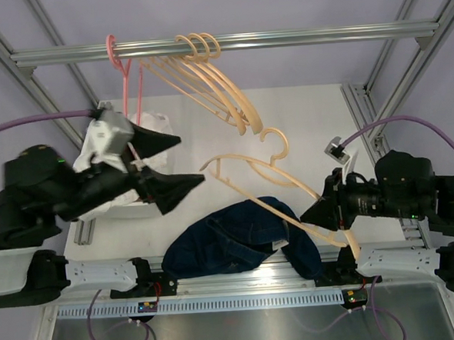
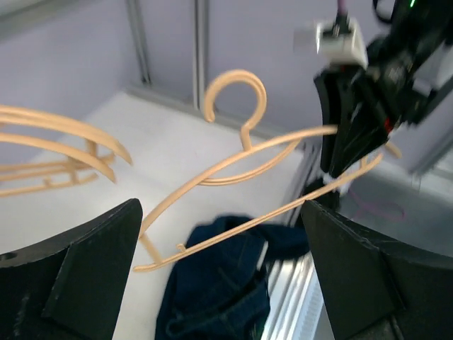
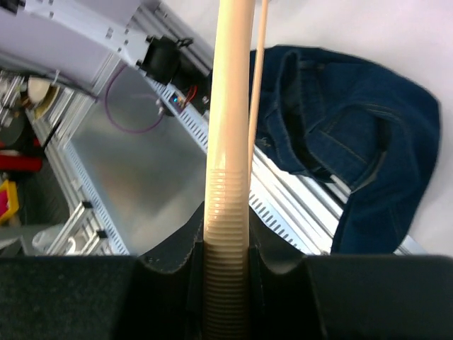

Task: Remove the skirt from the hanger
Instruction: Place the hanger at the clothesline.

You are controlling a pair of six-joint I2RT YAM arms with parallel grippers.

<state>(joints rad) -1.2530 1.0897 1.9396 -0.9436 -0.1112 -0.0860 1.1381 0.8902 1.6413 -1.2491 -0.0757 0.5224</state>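
The denim skirt [image 1: 232, 247] lies crumpled on the white counter [image 1: 300, 111] at the 6 o'clock edge, between the two arm bases; the beige hanger [image 3: 230, 106] slants above it, its hook toward 12 o'clock. The right claw [image 3: 226, 265], coming in from 3 o'clock, is clamped on the ribbed end of the hanger's arm; the left claw [image 1: 192, 160], at 9 o'clock, gapes wide and holds nothing. Spare hangers [image 1: 222, 85] hang from the rail [image 1: 281, 38] at 12 o'clock.
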